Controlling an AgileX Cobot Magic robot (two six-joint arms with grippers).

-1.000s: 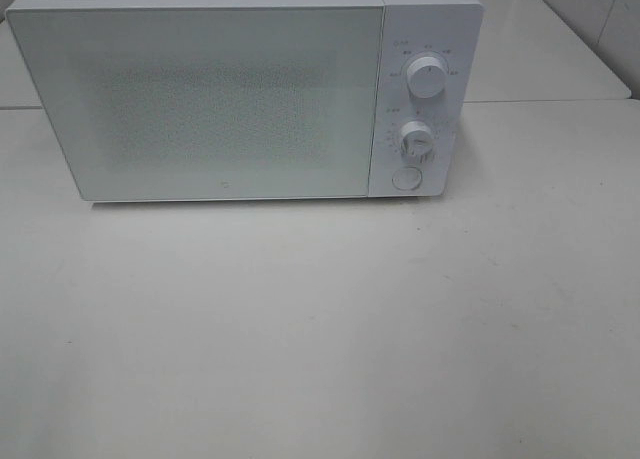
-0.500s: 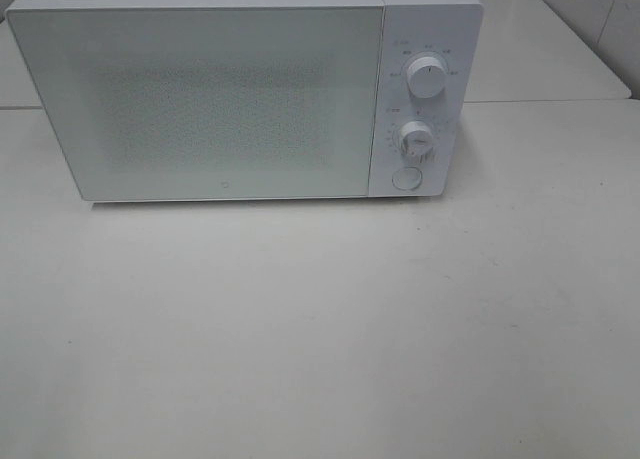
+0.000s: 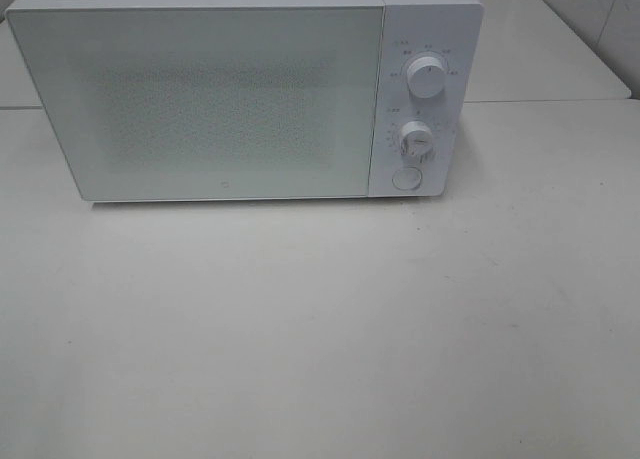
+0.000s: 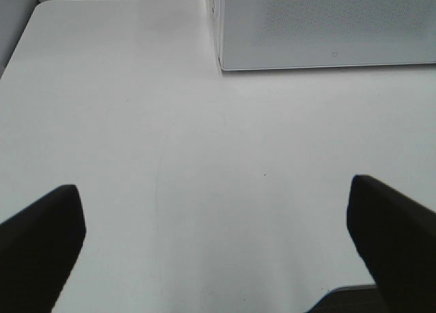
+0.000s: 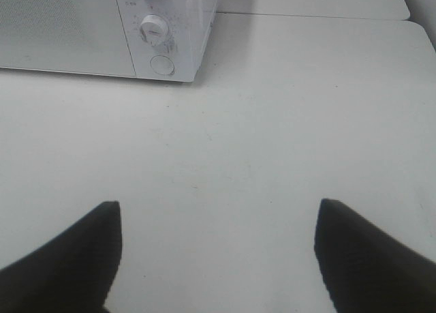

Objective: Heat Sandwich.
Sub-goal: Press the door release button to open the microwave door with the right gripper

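The sandwich is out of view in every frame. A white microwave [image 3: 240,94] stands at the back of the white table with its door shut; its corner shows in the left wrist view [image 4: 327,26] and its control panel in the right wrist view [image 5: 160,33]. My left gripper [image 4: 214,241] hangs open over bare tabletop, its dark fingers [image 4: 41,238] wide apart with nothing between them. My right gripper [image 5: 218,248] is open too, over bare table in front of the microwave's control side. Neither arm shows in the exterior high view.
The microwave's panel carries two round knobs [image 3: 427,79] [image 3: 415,139] and a round button [image 3: 405,177]. The white table [image 3: 320,329] stretches from the microwave to the near edge. A second white surface [image 3: 550,49] joins it behind at the right.
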